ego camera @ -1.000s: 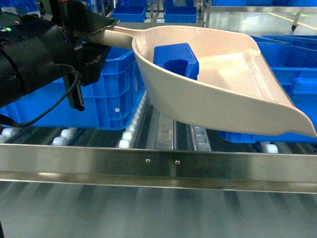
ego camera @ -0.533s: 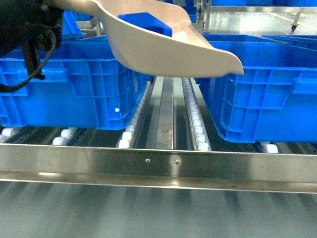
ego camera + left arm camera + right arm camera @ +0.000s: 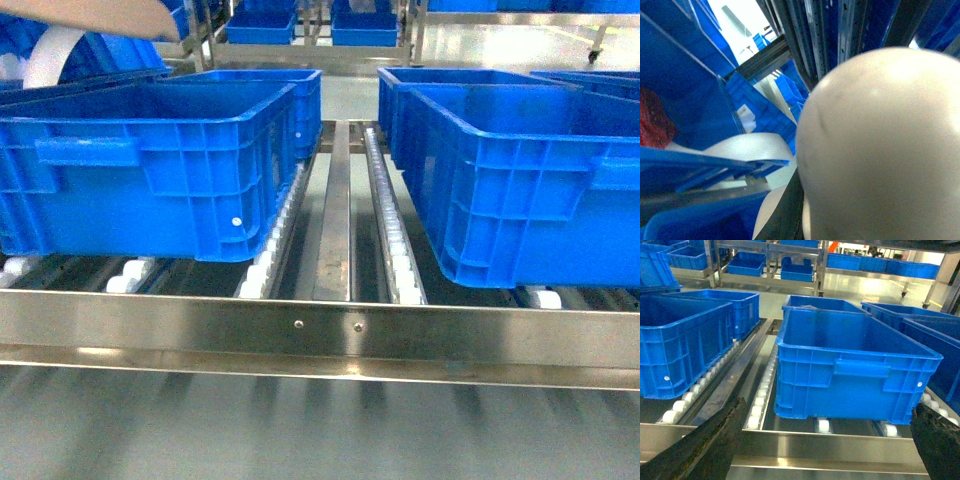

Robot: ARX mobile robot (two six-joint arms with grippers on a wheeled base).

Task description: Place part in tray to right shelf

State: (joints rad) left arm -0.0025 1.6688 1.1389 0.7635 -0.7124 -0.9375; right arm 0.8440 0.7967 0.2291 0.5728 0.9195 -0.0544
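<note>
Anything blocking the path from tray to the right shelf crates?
Nothing visible. Tray sits at the head view's top-left edge, on the left crate side; right shelf and its crates lie open below. Part itself is out of view.

Open lane along centre steel track (image 3: 333,215) between left crate (image 3: 150,165) and right crate (image 3: 520,175); front rail (image 3: 320,325) crosses below.

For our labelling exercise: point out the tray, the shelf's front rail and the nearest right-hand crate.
tray (image 3: 880,150), left wrist view, rounded cream underside.
front rail (image 3: 320,328), head view, flat steel face.
right crate (image 3: 520,190), head view, front wall.
</note>
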